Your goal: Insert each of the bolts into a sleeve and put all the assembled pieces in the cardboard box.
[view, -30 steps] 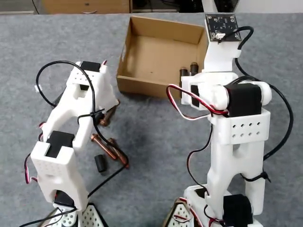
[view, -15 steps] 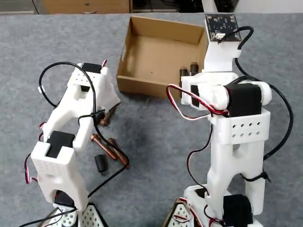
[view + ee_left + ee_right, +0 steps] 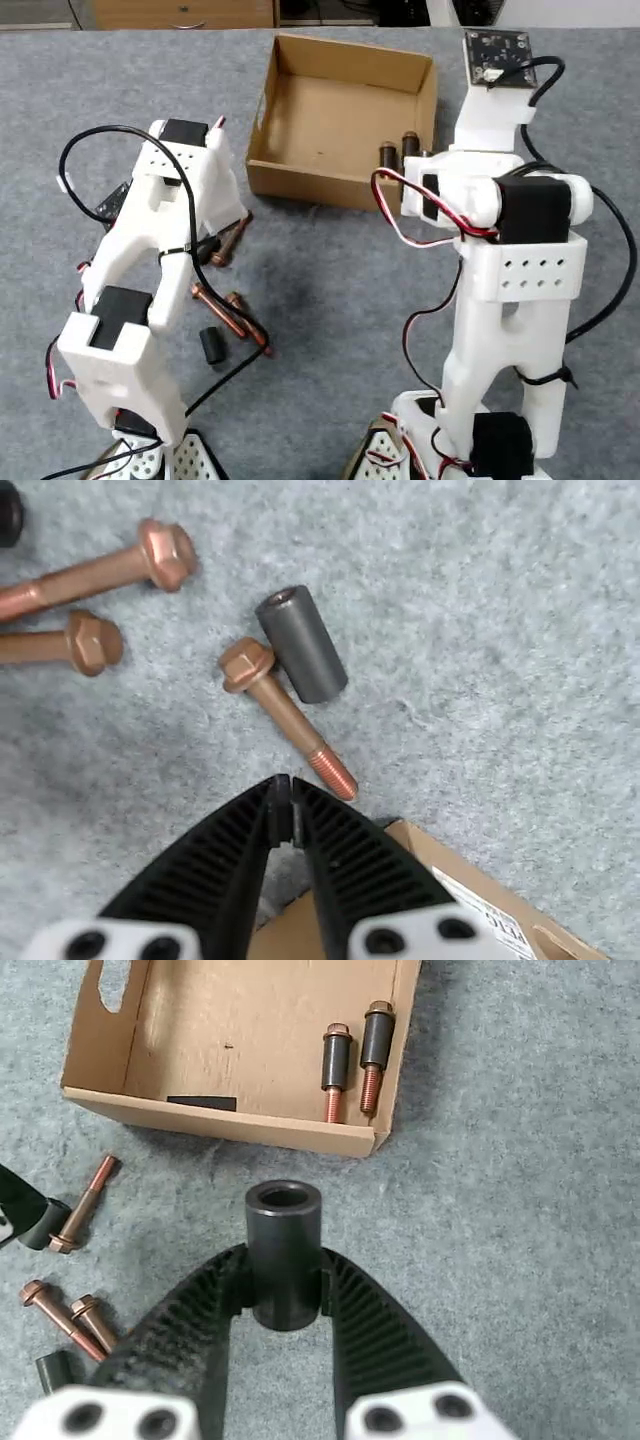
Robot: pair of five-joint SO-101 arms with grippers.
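My right gripper [image 3: 285,1260] is shut on a black sleeve [image 3: 284,1230], held upright above the carpet a short way in front of the cardboard box [image 3: 240,1125]. Two assembled pieces [image 3: 337,1060] lie side by side in a corner of the box. My left gripper [image 3: 282,815] is shut with nothing in it, just above the tip of a copper bolt [image 3: 285,715] that lies against another black sleeve [image 3: 302,645]. Two more bolts [image 3: 110,568] lie beyond them. From above, the box [image 3: 300,180] stands at the back between the two arms.
A third loose sleeve [image 3: 212,345] lies by the two bolts [image 3: 225,310] in front of the left arm [image 3: 150,250]. The right arm [image 3: 510,220] stands beside the box's right wall. Grey carpet [image 3: 330,290] stretches between the arms.
The right arm has swung a little to the right, away from the box's corner, with the sleeve still held. The left arm has risen slightly.
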